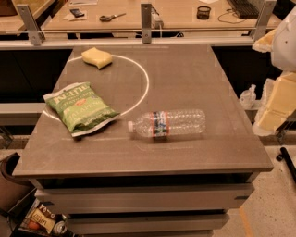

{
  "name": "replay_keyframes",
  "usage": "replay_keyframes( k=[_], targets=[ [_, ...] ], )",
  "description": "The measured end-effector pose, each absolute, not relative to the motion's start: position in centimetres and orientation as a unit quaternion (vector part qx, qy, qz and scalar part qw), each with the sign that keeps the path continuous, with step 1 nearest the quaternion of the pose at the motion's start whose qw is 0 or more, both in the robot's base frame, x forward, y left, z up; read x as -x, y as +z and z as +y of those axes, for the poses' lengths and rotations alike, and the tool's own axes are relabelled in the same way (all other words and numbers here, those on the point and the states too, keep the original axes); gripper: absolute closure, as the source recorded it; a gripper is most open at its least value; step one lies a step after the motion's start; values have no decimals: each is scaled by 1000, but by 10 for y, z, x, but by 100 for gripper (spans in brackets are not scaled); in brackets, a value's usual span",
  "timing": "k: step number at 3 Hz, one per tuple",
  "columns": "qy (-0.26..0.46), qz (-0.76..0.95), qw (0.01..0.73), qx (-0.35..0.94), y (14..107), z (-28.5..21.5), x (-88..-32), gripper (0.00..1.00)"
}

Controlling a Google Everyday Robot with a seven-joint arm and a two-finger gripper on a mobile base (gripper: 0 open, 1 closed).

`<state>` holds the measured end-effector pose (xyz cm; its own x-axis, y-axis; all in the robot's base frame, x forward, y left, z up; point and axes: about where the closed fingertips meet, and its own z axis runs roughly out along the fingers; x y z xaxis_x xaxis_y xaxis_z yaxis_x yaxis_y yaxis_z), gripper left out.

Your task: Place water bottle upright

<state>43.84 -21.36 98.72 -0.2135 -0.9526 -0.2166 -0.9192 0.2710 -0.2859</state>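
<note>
On the smooth table (185, 74) lies the clear ribbed water bottle (169, 123); gripper at the right frame edge.

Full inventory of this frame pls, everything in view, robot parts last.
water bottle: 1, clear with white cap, lying on its side, table front centre
chip bag: 1, green, table left
sponge: 1, yellow, table back left
circle marking: 1, white, on the table top
table: 1, grey-brown, centre
pump bottle: 1, clear, off the table's right side
scissors: 1, dark, back desk
mesh cup: 1, black, back desk
keyboard: 1, black, back desk right
gripper: 1, cream, right frame edge, beside the table, apart from the water bottle
</note>
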Motion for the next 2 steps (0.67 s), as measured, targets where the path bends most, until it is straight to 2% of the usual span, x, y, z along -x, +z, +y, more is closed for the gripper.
replay_keyframes(
  k=[1,2],
  targets=[
    [-47,776,177,604,987,-210,-441,0],
    [-23,764,175,621,965,-183,-460,0]
  ],
)
